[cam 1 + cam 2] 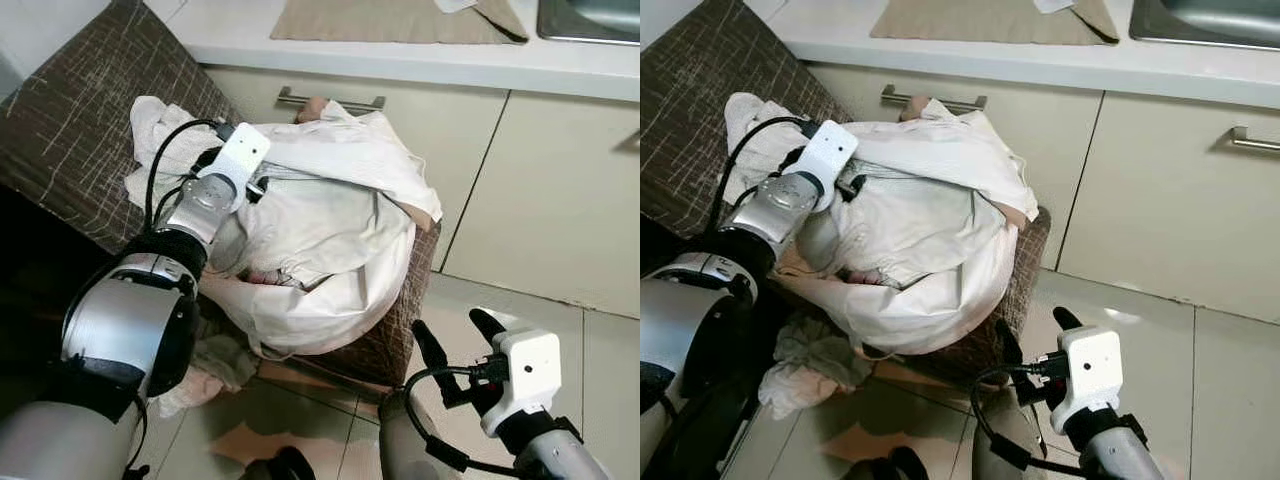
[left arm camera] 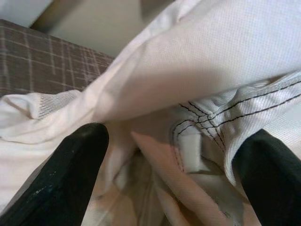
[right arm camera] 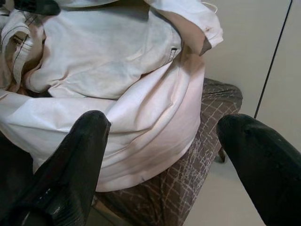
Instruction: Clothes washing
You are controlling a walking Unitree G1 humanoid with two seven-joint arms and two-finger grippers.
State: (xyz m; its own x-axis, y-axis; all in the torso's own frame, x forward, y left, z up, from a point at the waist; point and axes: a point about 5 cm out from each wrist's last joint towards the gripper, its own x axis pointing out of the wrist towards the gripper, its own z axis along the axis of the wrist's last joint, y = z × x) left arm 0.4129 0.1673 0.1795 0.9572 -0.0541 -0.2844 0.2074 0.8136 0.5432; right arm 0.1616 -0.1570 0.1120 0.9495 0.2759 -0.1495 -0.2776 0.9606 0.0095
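1. Pile of white clothes (image 1: 320, 240) lies on a brown patterned chair, against the cabinet (image 1: 540, 180).
2. Left end effector (image 1: 262, 180) sits on the pile's top, fingers (image 2: 70, 174) spread among folds, probably to gather fabric; no grip evident.
3. Right end effector (image 1: 460, 340) waits beside the chair, fingers apart, free to assist.

clothes (image 1: 320, 240) hide most of the chair's seat.
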